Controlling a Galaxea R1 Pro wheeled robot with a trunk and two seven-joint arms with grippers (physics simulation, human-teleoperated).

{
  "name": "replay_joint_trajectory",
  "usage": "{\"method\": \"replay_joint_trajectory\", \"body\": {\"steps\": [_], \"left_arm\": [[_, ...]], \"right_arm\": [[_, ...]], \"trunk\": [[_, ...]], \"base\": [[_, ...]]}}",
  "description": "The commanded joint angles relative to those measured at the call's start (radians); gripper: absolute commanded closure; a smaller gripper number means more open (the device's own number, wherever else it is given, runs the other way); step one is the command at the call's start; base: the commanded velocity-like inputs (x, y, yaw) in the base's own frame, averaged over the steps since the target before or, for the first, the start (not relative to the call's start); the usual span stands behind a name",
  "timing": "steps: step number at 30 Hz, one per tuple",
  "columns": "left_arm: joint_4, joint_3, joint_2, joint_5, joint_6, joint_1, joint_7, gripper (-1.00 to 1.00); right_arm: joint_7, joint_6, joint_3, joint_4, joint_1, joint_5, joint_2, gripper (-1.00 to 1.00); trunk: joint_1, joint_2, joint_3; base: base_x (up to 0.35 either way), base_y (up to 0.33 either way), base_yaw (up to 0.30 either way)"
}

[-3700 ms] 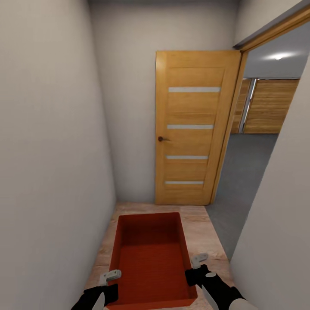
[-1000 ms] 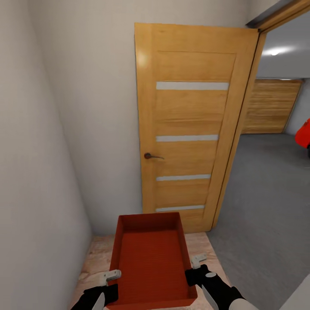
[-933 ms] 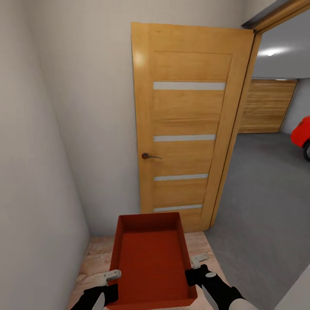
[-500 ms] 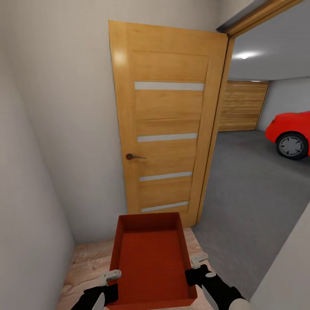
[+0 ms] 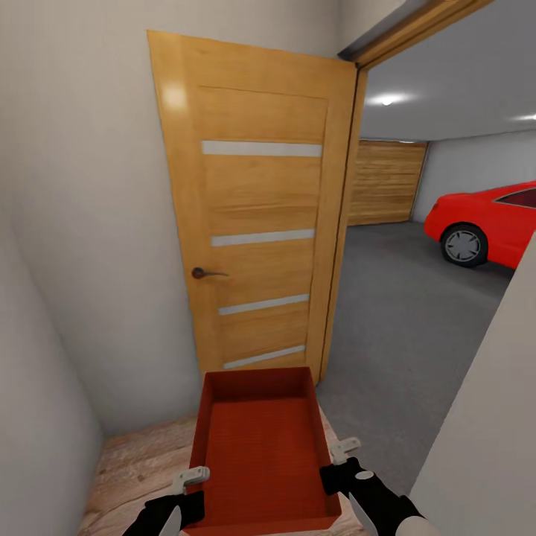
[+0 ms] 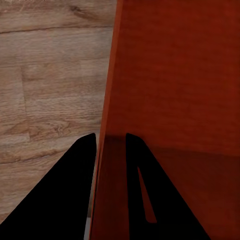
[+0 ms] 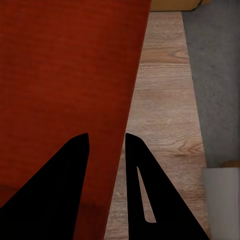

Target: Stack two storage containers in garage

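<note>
Red-orange open-top plastic bin (image 5: 262, 447) clamped by its side walls between left gripper (image 6: 109, 142) and right gripper (image 7: 107, 142), fingers straddling each wall.

A home: a narrow hallway with wood-plank flooring (image 5: 134, 469) and an open wooden door (image 5: 257, 223) leads into a garage (image 5: 417, 298) holding a red car (image 5: 487, 223).

Red-orange storage container (image 5: 260, 447), honey-wood door (image 5: 253, 216) with pale stripes, red car (image 5: 487, 223), speckled grey floor (image 5: 402, 327)

Head view downward, wrist views close on container (image 5: 262, 447)
</note>
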Motion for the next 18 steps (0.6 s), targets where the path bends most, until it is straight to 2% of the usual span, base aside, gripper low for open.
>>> {"method": "replay_joint_trajectory", "body": {"steps": [1,18], "left_arm": [[-0.003,0.0,-0.001,-0.023,-0.007,0.0,0.011,1.0],[-0.003,0.0,-0.001,-0.023,-0.007,0.0,0.011,1.0]], "right_arm": [[0.021,0.006,-0.008,0.001,0.0,0.002,0.035,1.0],[0.021,0.006,-0.008,0.001,0.0,0.002,0.035,1.0]], "trunk": [[0.0,-0.001,-0.001],[0.0,-0.001,-0.001]], "base": [[0.0,0.0,-0.025],[0.0,0.0,-0.003]]}}
